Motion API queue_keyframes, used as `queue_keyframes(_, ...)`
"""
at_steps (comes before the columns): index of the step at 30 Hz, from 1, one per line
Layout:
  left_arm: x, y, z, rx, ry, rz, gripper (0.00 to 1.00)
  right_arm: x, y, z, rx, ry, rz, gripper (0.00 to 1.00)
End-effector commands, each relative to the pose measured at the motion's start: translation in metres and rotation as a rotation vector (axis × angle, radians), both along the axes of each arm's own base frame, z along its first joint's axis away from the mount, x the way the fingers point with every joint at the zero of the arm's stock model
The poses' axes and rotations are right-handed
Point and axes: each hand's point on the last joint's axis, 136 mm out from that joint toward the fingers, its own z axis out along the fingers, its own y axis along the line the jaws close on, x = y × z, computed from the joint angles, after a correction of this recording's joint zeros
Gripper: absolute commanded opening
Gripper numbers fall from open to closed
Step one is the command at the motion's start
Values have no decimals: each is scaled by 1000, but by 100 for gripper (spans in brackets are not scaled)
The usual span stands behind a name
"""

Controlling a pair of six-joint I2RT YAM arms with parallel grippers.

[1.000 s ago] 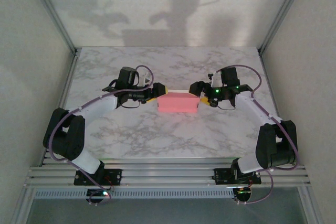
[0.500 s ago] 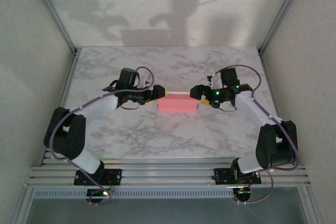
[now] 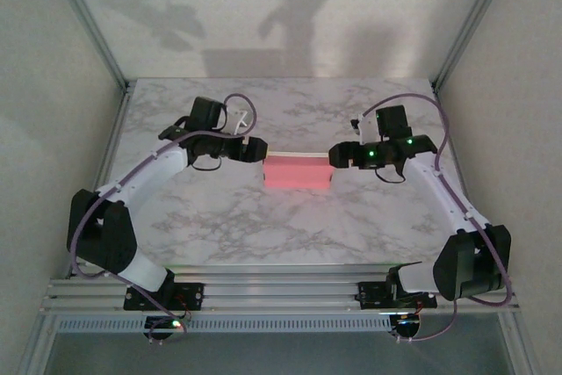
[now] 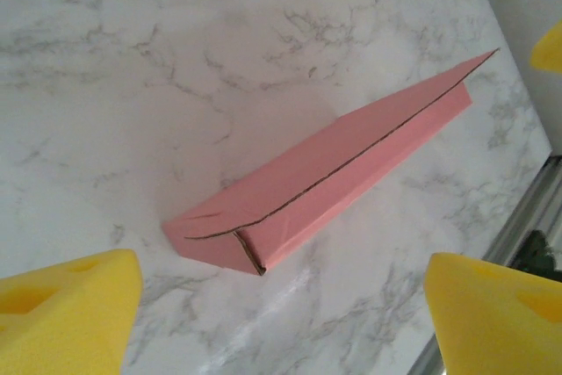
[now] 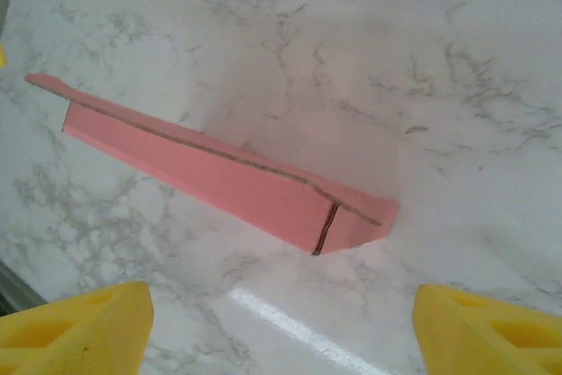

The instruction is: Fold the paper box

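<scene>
The paper box lies folded into a long, raised pink shape in the middle of the marble table, with brown cut edges showing at its seams. My left gripper hovers just off its left end, open, with nothing between its yellow pads. My right gripper hovers off the right end, also open and holding nothing. In the left wrist view the paper box lies ahead of the left gripper, apart from the pads. The right wrist view has the paper box ahead of the right gripper.
The marble table is bordered by aluminium frame posts at the back corners and white walls on three sides. A metal rail runs along the near edge by the arm bases.
Both grippers have drawn back from the box's ends and risen a little, left one leftward, right one rightward. The box stays where it was.
</scene>
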Motion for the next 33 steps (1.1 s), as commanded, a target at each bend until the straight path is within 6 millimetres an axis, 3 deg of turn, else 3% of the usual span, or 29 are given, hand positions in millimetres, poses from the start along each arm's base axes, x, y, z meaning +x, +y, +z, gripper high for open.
queue_keyframes(1, 3, 8, 5, 103, -53, -69, 75, 3, -3, 9, -78, -59, 54, 72)
queue_keyframes(3, 5, 7, 6, 123, -49, -93, 62, 5, -2, 10, -88, -74, 74, 68)
queue_keyframes(7, 3, 5, 2, 151, -23, -146, 55, 11, 0, 12, -117, -92, 115, 58)
queue_keyframes(12, 3, 0, -6, 191, -5, -183, 48, 14, 5, 13, -140, -89, 155, 56)
queue_keyframes(21, 3, -12, -21, 221, 36, -237, 46, 16, 5, 4, -168, -64, 160, 55)
queue_keyframes(28, 5, -14, -26, 246, 49, -236, 35, 19, 4, -3, -186, -41, 154, 55)
queue_keyframes(33, 4, -12, -26, 256, 50, -229, 33, 19, 3, -3, -191, -41, 148, 55)
